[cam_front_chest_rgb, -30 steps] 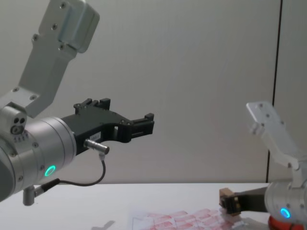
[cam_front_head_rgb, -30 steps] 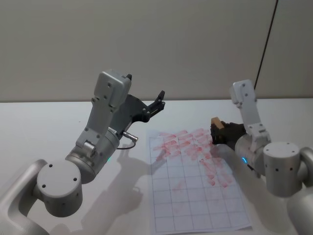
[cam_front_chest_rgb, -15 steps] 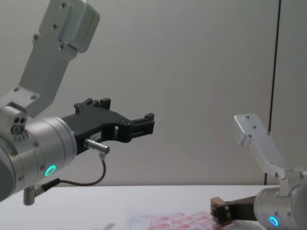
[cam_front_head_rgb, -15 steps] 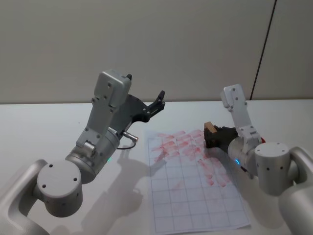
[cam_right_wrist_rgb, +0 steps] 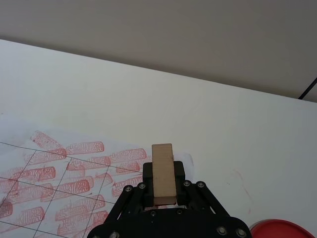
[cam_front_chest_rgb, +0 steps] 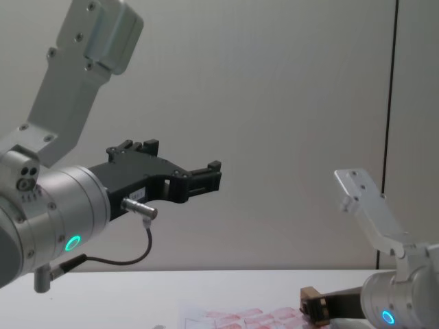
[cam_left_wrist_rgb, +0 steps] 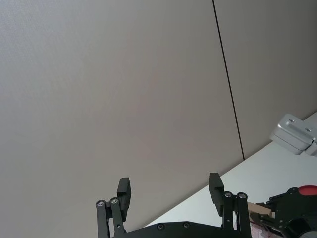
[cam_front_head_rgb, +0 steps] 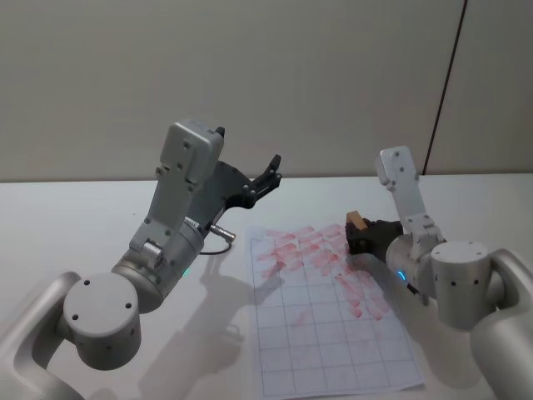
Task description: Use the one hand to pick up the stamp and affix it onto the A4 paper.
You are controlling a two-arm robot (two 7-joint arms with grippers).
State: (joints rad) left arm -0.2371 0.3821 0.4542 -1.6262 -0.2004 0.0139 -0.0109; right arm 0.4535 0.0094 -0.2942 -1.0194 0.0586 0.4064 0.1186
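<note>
The stamp [cam_right_wrist_rgb: 163, 173], a small tan wooden block, is clamped between the black fingers of my right gripper [cam_right_wrist_rgb: 163, 184]. It is down on the far right edge of the A4 paper [cam_front_head_rgb: 325, 308], a white gridded sheet with red stamped marks across its upper part. From the head view the stamp [cam_front_head_rgb: 356, 222] and right gripper [cam_front_head_rgb: 363, 236] sit at the sheet's top right corner; the chest view shows the stamp [cam_front_chest_rgb: 312, 302] down on the paper [cam_front_chest_rgb: 233, 319]. My left gripper [cam_front_head_rgb: 271, 171] is raised high at the left, open and empty, also seen as left gripper [cam_left_wrist_rgb: 171, 196].
A red round dish [cam_right_wrist_rgb: 283, 230] lies on the white table [cam_front_head_rgb: 67, 225] to the right of the paper, close by the right gripper. A plain wall stands behind the table.
My right gripper has carried the stamp leftward and lower, from beside the paper's right edge onto its top right corner. The left arm has stayed still.
</note>
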